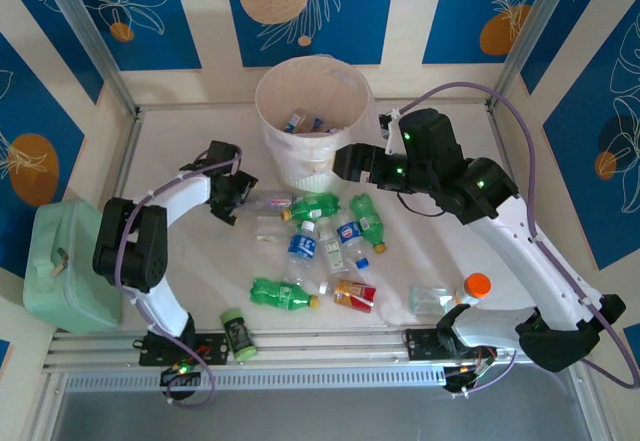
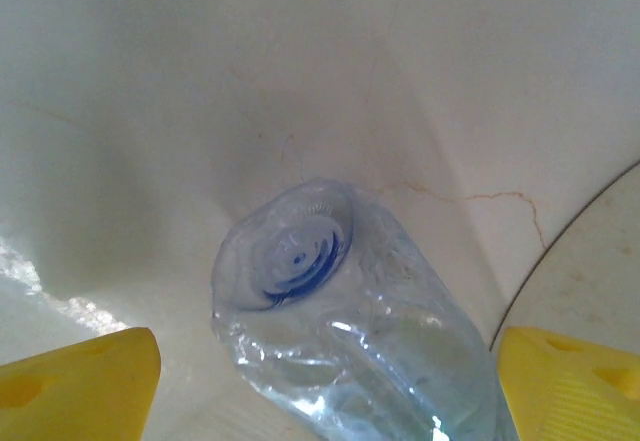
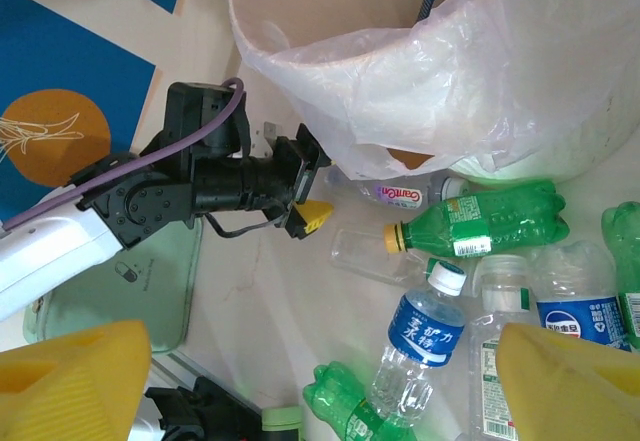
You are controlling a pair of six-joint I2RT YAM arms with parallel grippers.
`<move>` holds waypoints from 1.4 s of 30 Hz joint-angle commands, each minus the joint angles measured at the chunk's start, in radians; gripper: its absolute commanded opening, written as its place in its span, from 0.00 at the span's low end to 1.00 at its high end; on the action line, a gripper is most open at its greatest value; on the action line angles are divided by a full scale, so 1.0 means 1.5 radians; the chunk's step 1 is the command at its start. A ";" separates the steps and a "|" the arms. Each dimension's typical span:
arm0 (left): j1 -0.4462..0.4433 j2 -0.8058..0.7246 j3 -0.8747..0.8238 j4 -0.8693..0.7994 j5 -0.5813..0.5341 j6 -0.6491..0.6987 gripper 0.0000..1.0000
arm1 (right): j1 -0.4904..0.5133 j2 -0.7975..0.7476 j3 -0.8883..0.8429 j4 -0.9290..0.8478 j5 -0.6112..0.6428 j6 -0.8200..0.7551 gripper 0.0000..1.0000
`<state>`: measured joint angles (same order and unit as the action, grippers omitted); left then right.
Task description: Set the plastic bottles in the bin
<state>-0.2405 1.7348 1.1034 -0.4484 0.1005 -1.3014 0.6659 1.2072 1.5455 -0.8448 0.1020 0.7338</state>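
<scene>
The bin (image 1: 345,96) is a cream bucket with a white bag liner (image 3: 470,71) at the back middle, and blue-labelled bottles (image 1: 298,121) lie inside it. Several plastic bottles lie in front of it: green ones (image 1: 315,206), blue-labelled clear ones (image 1: 302,246) and a red-orange labelled one (image 1: 355,294). My left gripper (image 1: 243,198) is low on the table and open, its yellow fingers (image 2: 85,386) on either side of a clear bottle (image 2: 340,301) whose base faces the camera. My right gripper (image 1: 340,164) hangs open beside the bin wall, its fingers (image 3: 570,381) bare above the bottles (image 3: 425,336).
A mint-green box (image 1: 65,261) stands at the left edge. A small dark jar with a green lid (image 1: 237,333) sits near the front rail. A clear bottle with an orange cap (image 1: 450,296) lies by the right arm's base. A metal frame borders the table.
</scene>
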 commanded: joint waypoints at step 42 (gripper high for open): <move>-0.001 -0.137 0.020 -0.082 -0.018 0.080 0.54 | 0.033 -0.035 -0.002 0.013 0.020 -0.002 0.80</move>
<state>-0.2424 1.6058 1.1332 -0.4976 0.0978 -1.2312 0.7036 1.1660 1.5227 -0.8436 0.1463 0.7437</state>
